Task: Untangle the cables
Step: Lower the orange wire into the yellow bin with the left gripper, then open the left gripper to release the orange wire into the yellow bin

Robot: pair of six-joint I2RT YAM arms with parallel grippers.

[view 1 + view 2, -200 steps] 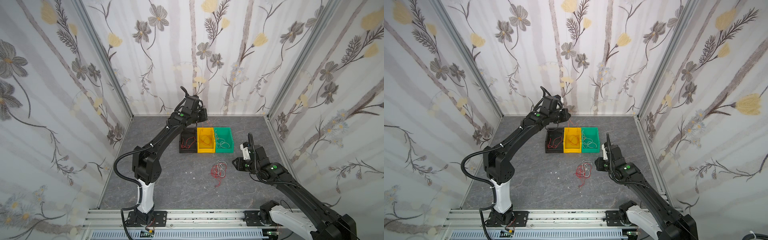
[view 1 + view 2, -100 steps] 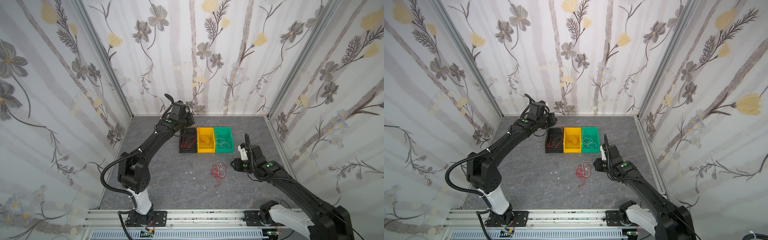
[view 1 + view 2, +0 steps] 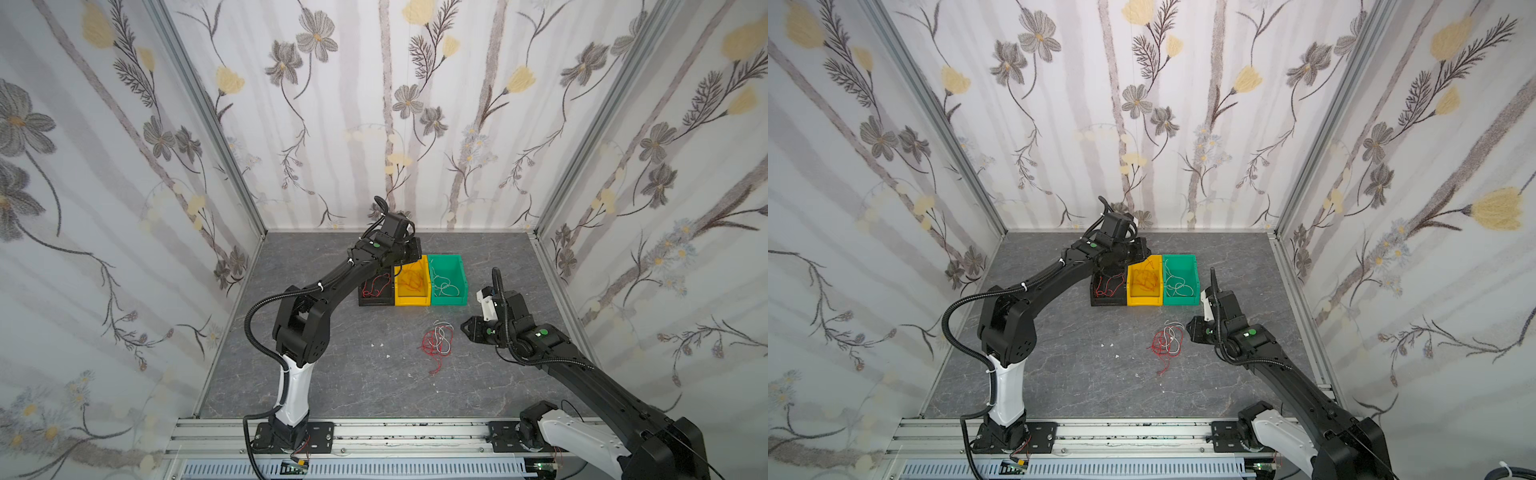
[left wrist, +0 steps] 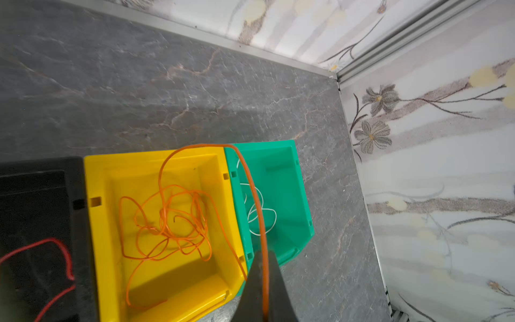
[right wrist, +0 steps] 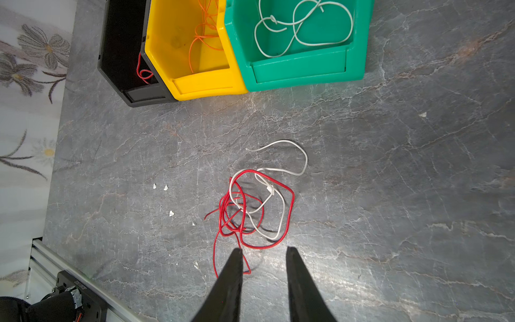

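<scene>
My right fingers [image 5: 239,259], parted and empty, point at the red-and-white tangle [image 5: 250,206] just ahead; left fingers [image 4: 262,278] clench an orange wire [image 4: 259,209].

place: lab test cell | evidence: floral panel walls [image 3: 415,124], aluminium base rail [image 3: 395,434], bolted robot arms [image 3: 301,332]

Left arm [image 3: 332,286] reaching far, left gripper [image 4: 260,256] clamped (orange cable [image 4: 257,200] between its fingers [image 4: 278,301]), right gripper [image 5: 263,249] slightly parted
</scene>
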